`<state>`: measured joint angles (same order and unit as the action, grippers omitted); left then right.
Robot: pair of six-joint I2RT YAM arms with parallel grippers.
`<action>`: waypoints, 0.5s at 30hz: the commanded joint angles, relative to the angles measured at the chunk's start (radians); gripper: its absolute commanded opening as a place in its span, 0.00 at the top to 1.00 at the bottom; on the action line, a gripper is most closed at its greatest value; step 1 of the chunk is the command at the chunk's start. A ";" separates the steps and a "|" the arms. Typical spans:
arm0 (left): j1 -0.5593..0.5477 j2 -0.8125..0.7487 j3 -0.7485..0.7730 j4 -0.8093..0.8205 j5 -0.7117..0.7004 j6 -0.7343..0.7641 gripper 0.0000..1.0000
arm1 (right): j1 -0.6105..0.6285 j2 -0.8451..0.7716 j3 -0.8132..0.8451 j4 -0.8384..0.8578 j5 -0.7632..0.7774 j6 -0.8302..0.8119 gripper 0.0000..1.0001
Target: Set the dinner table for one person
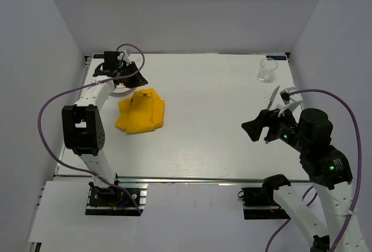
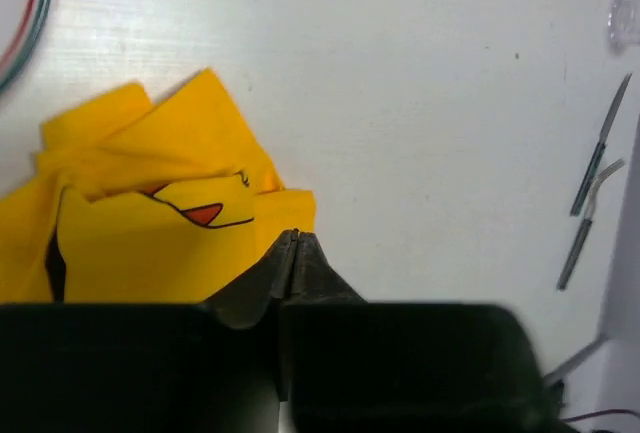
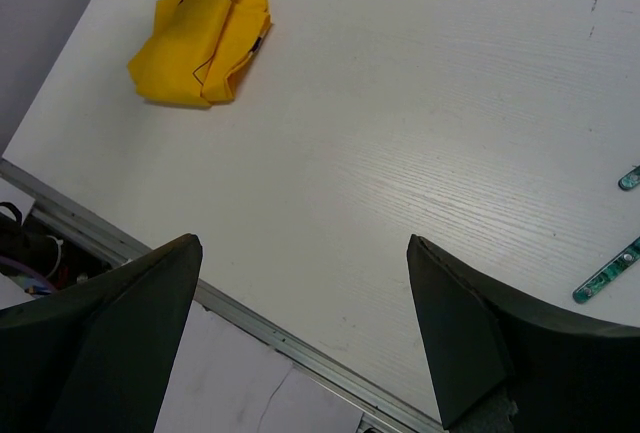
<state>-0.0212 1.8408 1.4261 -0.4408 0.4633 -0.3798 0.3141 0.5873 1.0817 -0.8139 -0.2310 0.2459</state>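
The left gripper has its two jaws pressed tight together, in the air well above the table, not touching the yellow cloth. No bit of cloth is caught between them. The right gripper has its jaws wide apart with nothing in them. It hangs over the right side, well apart from the cloth.

The cloth lies in a bumpy heap on the left. A white plate sits just beside it, close to the left gripper. A knife and a fork lie side by side on the right. A clear glass stands in the far right corner. The dinner table is the big white top under all of this.

Here is what I think could go wrong. The jaws may later grip only a thin edge, so the cloth could slip out when lifted. A pull could also bump the plate, because it is so close.

The cloth has a cartoon drawing in red and black lines. I see no words on anything.
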 commanded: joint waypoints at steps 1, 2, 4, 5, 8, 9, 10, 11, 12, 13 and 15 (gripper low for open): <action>-0.006 -0.118 0.063 -0.013 -0.079 -0.007 0.62 | -0.003 -0.007 0.000 0.030 0.004 -0.011 0.11; -0.006 -0.147 0.063 -0.019 -0.130 -0.007 0.23 | -0.003 -0.007 0.000 0.028 0.005 -0.011 0.11; 0.004 -0.152 0.095 -0.053 -0.245 -0.004 0.02 | -0.003 -0.009 -0.005 0.025 0.009 -0.011 0.11; 0.013 -0.126 0.117 -0.106 -0.264 -0.001 0.02 | -0.001 -0.009 -0.005 0.025 0.007 -0.010 0.11; 0.023 -0.057 0.213 -0.214 -0.394 0.010 0.02 | -0.001 -0.007 -0.005 0.024 0.002 -0.011 0.11; 0.023 -0.016 0.227 -0.223 -0.397 0.013 0.02 | -0.003 -0.007 -0.005 0.027 0.004 -0.011 0.11; 0.032 0.000 0.231 -0.220 -0.393 0.016 0.02 | -0.003 -0.007 -0.003 0.024 0.005 -0.013 0.11; 0.032 0.012 0.220 -0.208 -0.367 0.019 0.02 | -0.003 -0.007 -0.002 0.022 0.005 -0.013 0.11; 0.032 0.040 0.215 -0.197 -0.356 0.022 0.02 | -0.003 -0.009 0.001 0.021 0.005 -0.011 0.11; 0.032 0.057 0.212 -0.187 -0.348 0.024 0.02 | -0.003 -0.007 0.004 0.018 0.007 -0.014 0.11; 0.041 0.113 0.218 -0.185 -0.318 0.027 0.02 | -0.003 -0.009 0.012 0.009 0.007 -0.019 0.11</action>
<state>0.0151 1.8908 1.6432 -0.5827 0.1436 -0.3706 0.3145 0.5865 1.0817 -0.8127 -0.2302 0.2455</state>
